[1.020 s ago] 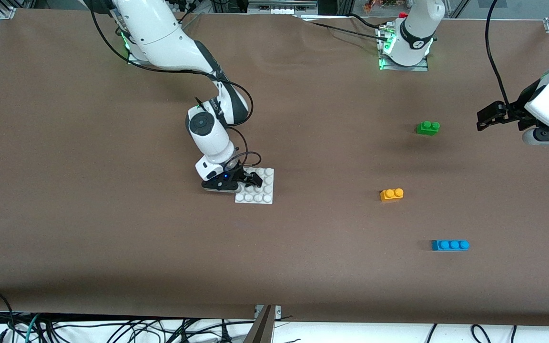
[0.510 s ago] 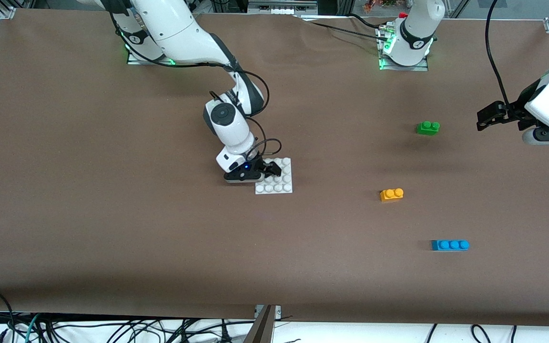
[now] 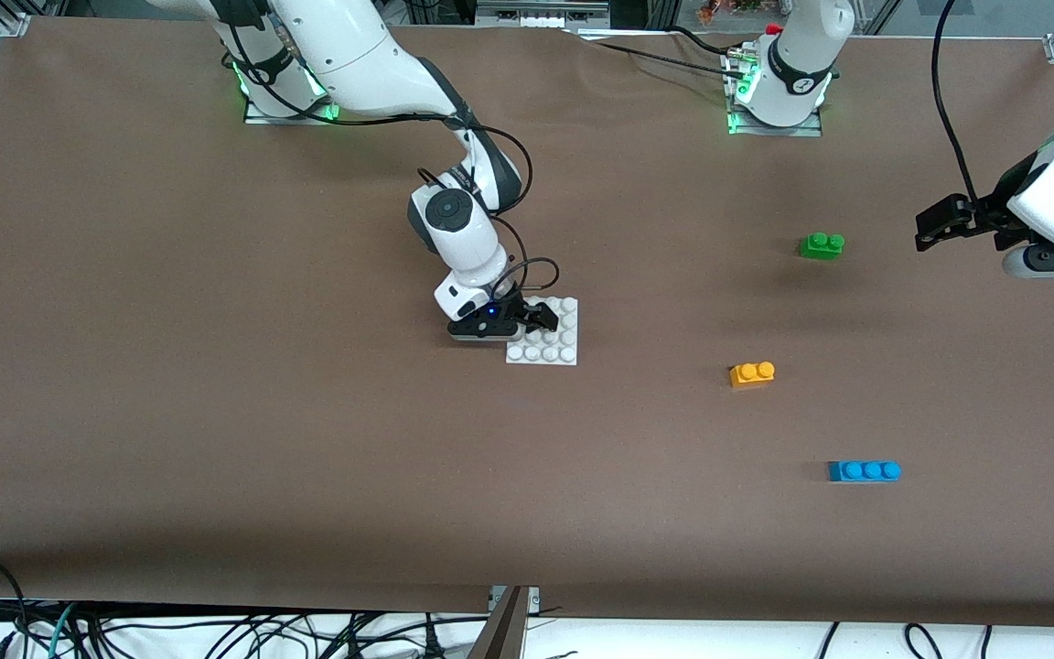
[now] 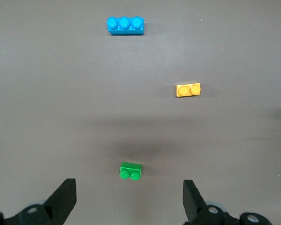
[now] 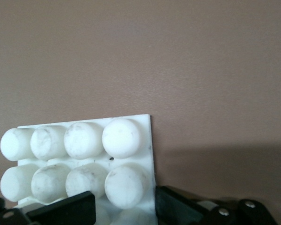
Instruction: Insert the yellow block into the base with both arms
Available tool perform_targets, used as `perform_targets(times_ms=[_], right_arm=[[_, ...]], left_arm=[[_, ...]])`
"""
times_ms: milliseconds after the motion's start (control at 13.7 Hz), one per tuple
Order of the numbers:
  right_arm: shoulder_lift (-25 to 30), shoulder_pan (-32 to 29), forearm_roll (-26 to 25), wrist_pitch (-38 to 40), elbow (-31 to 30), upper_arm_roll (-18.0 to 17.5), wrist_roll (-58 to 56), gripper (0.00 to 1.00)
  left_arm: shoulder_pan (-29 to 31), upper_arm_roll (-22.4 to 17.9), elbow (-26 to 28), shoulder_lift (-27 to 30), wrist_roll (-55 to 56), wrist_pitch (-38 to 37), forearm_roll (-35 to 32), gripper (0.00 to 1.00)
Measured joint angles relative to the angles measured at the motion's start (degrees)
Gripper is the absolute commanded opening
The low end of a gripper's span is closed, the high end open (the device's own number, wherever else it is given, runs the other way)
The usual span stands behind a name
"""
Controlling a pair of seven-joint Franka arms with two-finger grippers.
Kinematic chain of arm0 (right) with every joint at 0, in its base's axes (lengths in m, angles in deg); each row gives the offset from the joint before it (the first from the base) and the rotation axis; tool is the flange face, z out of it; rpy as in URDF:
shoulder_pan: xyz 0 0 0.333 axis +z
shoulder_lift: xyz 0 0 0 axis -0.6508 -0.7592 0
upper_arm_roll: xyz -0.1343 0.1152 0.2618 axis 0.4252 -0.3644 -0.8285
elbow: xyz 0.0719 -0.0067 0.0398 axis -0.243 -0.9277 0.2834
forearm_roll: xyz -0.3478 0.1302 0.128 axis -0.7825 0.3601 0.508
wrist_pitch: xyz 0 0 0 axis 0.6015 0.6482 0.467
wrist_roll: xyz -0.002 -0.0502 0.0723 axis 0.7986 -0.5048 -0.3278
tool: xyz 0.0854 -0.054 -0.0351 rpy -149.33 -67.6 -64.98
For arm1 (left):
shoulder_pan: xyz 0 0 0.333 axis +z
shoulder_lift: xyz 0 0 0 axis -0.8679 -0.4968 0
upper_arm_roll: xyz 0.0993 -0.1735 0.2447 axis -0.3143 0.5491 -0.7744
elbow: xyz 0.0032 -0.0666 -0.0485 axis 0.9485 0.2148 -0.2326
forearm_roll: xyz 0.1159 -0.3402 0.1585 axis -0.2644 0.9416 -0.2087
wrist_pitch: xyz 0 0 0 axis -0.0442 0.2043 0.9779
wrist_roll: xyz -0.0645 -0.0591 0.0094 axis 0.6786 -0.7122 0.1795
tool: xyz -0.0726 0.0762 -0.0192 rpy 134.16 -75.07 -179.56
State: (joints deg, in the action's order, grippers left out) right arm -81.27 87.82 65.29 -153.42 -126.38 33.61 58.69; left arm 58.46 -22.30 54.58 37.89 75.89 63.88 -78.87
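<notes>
A green brick (image 3: 822, 245) with two studs lies flat on the brown table cover (image 3: 216, 439), toward the left arm's end. A blue brick (image 3: 864, 470) with three studs lies well apart from the green brick, nearer to the front camera. Black cables (image 3: 216, 631) hang tangled below the table cover's near edge.

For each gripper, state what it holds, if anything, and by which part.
Right gripper: holds the base by one edge. Left gripper: open, holding nothing.
</notes>
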Motion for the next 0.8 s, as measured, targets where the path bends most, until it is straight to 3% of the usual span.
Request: perform_targets(times_ms=[291, 510, 801], right_arm=[[-1.29, 0.9, 0.0, 0.02, 2.14, 0.08, 1.09, 0.64], [-1.6, 1.18, 0.0, 0.2, 2.71, 0.24, 1.19, 0.82], [-1.38, 1.24, 0.0, 5.91, 6.01, 1.7, 1.2, 0.87]], left_arm=[[0.0, 0.0, 0.0, 0.0, 0.0, -0.02, 0.0, 1.0], [0.01, 0.0, 0.0, 0.0, 0.0, -0.03, 0.0, 1.0], [0.01, -0.01, 0.0, 0.0, 0.0, -0.04, 0.0, 1.0]])
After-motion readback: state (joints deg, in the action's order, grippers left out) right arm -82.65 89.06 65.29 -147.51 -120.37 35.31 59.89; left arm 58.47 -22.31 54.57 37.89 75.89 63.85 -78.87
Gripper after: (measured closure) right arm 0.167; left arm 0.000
